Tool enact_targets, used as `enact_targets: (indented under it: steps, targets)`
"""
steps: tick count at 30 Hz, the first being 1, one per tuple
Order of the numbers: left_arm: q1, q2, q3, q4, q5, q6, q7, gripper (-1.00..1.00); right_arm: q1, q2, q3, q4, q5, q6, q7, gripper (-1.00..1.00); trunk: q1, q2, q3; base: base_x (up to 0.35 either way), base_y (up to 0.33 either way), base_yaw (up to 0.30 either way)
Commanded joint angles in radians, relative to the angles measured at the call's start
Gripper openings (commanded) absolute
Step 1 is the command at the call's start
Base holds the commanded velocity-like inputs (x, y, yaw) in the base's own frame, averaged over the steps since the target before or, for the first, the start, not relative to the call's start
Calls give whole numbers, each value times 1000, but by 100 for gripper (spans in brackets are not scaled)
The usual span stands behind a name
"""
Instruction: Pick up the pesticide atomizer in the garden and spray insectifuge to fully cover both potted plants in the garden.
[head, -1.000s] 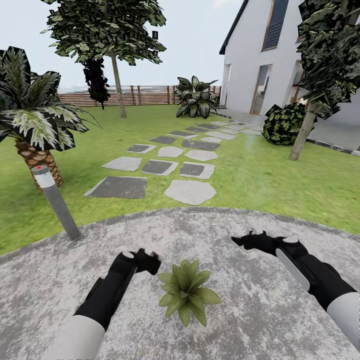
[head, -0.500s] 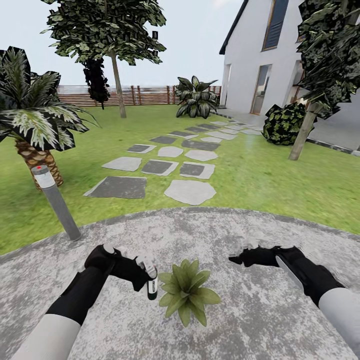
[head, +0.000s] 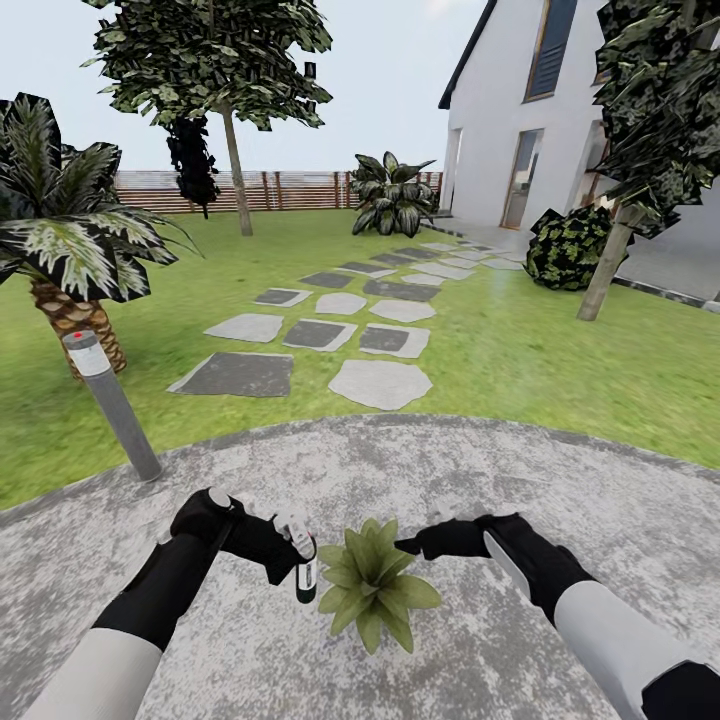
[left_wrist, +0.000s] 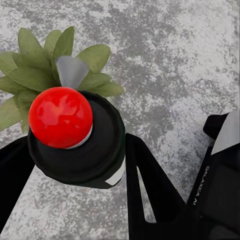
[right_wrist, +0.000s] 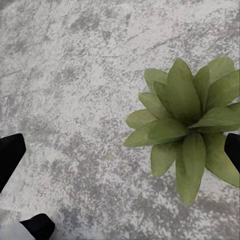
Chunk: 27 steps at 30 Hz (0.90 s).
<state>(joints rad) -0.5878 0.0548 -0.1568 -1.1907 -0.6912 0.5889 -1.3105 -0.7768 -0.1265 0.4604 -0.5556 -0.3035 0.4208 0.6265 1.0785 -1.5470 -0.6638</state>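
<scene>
My left gripper (head: 297, 549) is shut on the pesticide atomizer (head: 305, 572), a slim dark-green bottle with a white label, held upright just left of a potted plant (head: 372, 585). In the left wrist view the atomizer's red-dotted head (left_wrist: 60, 117) sits between the black fingers (left_wrist: 145, 185), with the plant's leaves (left_wrist: 42, 65) beyond it. My right gripper (head: 408, 546) hovers open at the plant's upper right edge. Its fingertips (right_wrist: 10, 152) stand wide apart over the rosette (right_wrist: 187, 115). The leaves hide the pot. The plant stands on the grey paved patio (head: 520, 470) of the garden.
A grey bollard lamp (head: 112, 402) leans at the patio's left edge, in front of a palm (head: 70, 240). Stepping stones (head: 330, 335) cross the lawn (head: 560, 360) toward a white house (head: 520, 120). A wooden fence (head: 290, 190) and trees line the back.
The left arm has swung round, so the atomizer now shows beside the plant. In the last half second the right gripper has moved left, up to the plant.
</scene>
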Motion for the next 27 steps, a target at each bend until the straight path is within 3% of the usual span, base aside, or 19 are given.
enact_targets:
  steps: [1, 2, 3, 8, 10, 15, 18, 25, 27]
  targets:
    - [-1, 1, -15, 0, -5, 10, -5, -100, -1, -1, 6, -3, -9, 6, 9, 100, 0, -1, -1, 0, 0, 0]
    - [-1, 1, -25, 1, -5, 10, -5, -100, -1, -1, 6, -3, -9, 6, 21, 100, 0, -1, -1, 0, 0, 0]
    - [-1, 2, -33, 2, -6, 9, -6, -100, -1, -1, 6, -3, -9, 6, 35, -100, 0, -1, -1, 0, 0, 0]
    - [0, 13, -49, 28, -8, 8, -6, -100, -1, 0, 11, -4, -9, 6, 72, -100, 0, -1, -1, 0, 0, 0]
    - [0, 21, -50, 67, -15, 7, -6, -100, 0, 7, 35, -4, -8, 5, 74, -100, 0, -1, -1, 0, 0, 0]
    - [0, 18, -52, 78, -134, 8, -6, -100, 0, 20, 127, -58, -5, 5, 75, -100, 0, -1, -1, 0, 0, 0]
    - [0, 14, -52, 78, -153, 8, -6, -100, -1, 22, 145, -117, -5, 5, 78, -100, 0, -1, -1, 0, 0, 0]
    - [-1, -35, -67, 79, -166, 8, -6, -100, 0, 29, 151, -207, -5, 7, 143, -100, 0, -1, -1, 0, 0, 0]
    - [-1, -43, -85, 80, -197, 11, -6, -100, -1, 29, 152, -237, -5, 7, 144, -100, 0, -1, -1, 0, 0, 0]
